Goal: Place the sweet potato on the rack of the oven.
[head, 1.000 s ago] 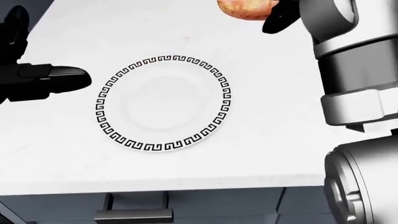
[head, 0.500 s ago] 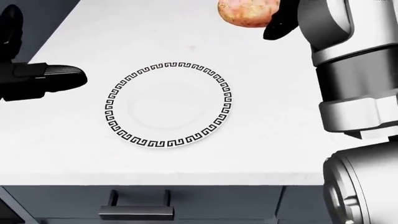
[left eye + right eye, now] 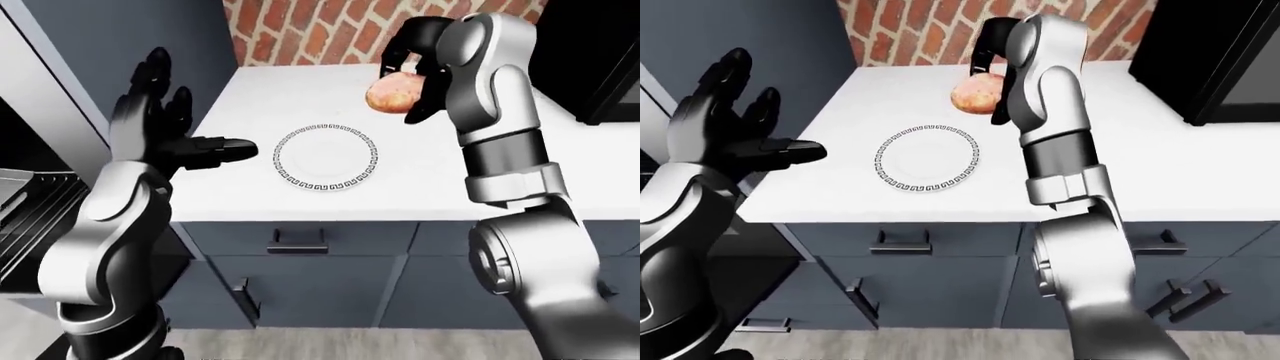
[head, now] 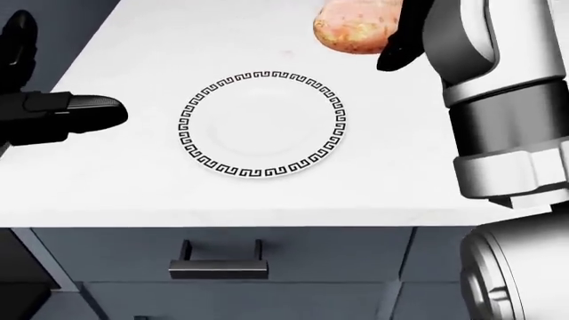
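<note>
White worktop carries bare plate; right hand clamped on potato above it; left hand spread apart.

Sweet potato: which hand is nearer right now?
Right. The right hand is closed round the sweet potato above the counter; the left hand is open, well off to the view's left.

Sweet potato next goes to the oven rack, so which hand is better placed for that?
Right. The right hand already has its fingers closed round the sweet potato, lifted above the counter. The left hand is open and holds nothing, though the rack lies on its side.
</note>
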### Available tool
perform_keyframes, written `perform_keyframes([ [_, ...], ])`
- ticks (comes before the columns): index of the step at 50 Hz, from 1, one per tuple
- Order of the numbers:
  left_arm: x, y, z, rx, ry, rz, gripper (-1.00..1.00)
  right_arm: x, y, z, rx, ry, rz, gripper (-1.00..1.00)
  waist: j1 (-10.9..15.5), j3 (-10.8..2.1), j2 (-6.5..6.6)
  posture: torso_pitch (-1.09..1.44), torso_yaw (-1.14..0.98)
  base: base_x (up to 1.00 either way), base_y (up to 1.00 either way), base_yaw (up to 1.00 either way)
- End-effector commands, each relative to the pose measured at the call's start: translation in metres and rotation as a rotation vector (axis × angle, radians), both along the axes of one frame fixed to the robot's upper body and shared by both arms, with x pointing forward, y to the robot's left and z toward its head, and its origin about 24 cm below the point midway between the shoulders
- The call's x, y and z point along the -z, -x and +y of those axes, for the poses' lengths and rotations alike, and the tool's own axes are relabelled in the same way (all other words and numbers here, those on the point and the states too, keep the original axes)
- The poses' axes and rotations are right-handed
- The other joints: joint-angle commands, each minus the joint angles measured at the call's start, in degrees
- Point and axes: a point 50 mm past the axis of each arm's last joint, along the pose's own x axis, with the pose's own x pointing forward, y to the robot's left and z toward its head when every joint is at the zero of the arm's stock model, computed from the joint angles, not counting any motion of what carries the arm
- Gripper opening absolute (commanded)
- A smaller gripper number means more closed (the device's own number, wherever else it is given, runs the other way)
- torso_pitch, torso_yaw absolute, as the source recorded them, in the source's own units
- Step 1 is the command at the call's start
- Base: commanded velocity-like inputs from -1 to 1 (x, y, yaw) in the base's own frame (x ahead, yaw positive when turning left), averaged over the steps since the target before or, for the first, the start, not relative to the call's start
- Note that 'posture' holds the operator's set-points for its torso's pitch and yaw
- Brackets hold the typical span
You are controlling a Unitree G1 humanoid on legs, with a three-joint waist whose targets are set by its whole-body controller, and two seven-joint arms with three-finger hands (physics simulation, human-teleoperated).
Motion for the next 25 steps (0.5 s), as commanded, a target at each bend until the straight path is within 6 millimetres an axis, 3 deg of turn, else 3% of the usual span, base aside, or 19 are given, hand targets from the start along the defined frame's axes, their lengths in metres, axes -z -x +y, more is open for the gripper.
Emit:
perform_keyframes([
  [1, -0.0172, 0.0052, -0.0029, 0.016, -0.009, -0.094, 1.00, -0.0320, 0.0104, -0.0013, 0.006, -0.006, -0.133, -1.00, -0.40, -1.99, 0.41, 0.00, 0.00, -0.16, 0.00, 0.00],
  [6, -0.0172, 0.0053, -0.0029, 0.017, -0.010, -0.094, 1.00, -0.0302, 0.0104, -0.0014, 0.006, -0.006, -0.132, -1.00, -0.64, -1.76, -1.97, 0.00, 0.00, -0.14, 0.00, 0.00],
  [8, -0.0173, 0.0056, -0.0026, 0.017, -0.010, -0.094, 1.00, -0.0303, 0.0103, -0.0013, 0.007, -0.007, -0.133, -1.00, -0.67, -1.73, -4.07, 0.00, 0.00, -0.14, 0.00, 0.00],
  [9, -0.0172, 0.0055, -0.0028, 0.017, -0.010, -0.094, 1.00, -0.0293, 0.0099, -0.0016, 0.007, -0.008, -0.132, -1.00, -0.72, -2.18, -6.19, 0.00, 0.00, -0.15, 0.00, 0.00],
  [10, -0.0171, 0.0055, -0.0031, 0.018, -0.010, -0.094, 1.00, -0.0284, 0.0100, -0.0016, 0.009, -0.009, -0.131, -1.00, -0.81, -1.89, -5.34, 0.00, 0.00, -0.15, 0.00, 0.00],
  [14, -0.0167, 0.0050, -0.0033, 0.017, -0.010, -0.094, 1.00, -0.0275, 0.0095, -0.0020, 0.007, -0.019, -0.131, -1.00, -0.24, -2.13, -4.47, 0.00, 0.00, -0.15, 0.00, 0.00],
  [17, -0.0169, 0.0048, -0.0037, 0.017, -0.010, -0.094, 1.00, -0.0267, 0.0095, -0.0015, 0.003, -0.022, -0.130, -1.00, -0.56, 0.44, -3.24, 0.00, 0.00, 0.00, 0.00, 0.00],
  [20, -0.0167, 0.0045, -0.0038, 0.018, -0.009, -0.095, 1.00, -0.0281, 0.0093, -0.0020, 0.005, -0.016, -0.135, -1.00, -1.21, 1.33, -1.86, 0.00, 0.00, 0.00, 0.00, 0.00],
  [21, -0.0168, 0.0045, -0.0039, 0.018, -0.009, -0.095, 1.00, -0.0285, 0.0093, -0.0021, 0.005, -0.016, -0.137, -1.00, -1.61, 1.15, -1.08, 0.00, 0.00, 0.00, 0.00, 0.00],
  [23, -0.0164, 0.0045, -0.0039, 0.017, -0.010, -0.095, 1.00, -0.0294, 0.0095, -0.0021, 0.005, -0.015, -0.138, -1.00, -2.35, 0.23, 1.92, 0.00, 0.00, 0.00, 0.00, 0.00],
  [25, -0.0172, 0.0054, -0.0036, 0.017, -0.009, -0.096, 1.00, -0.0289, 0.0099, -0.0015, 0.004, -0.017, -0.138, -1.00, -2.15, 1.15, 0.80, 0.00, 0.00, 0.00, 0.00, 0.00],
])
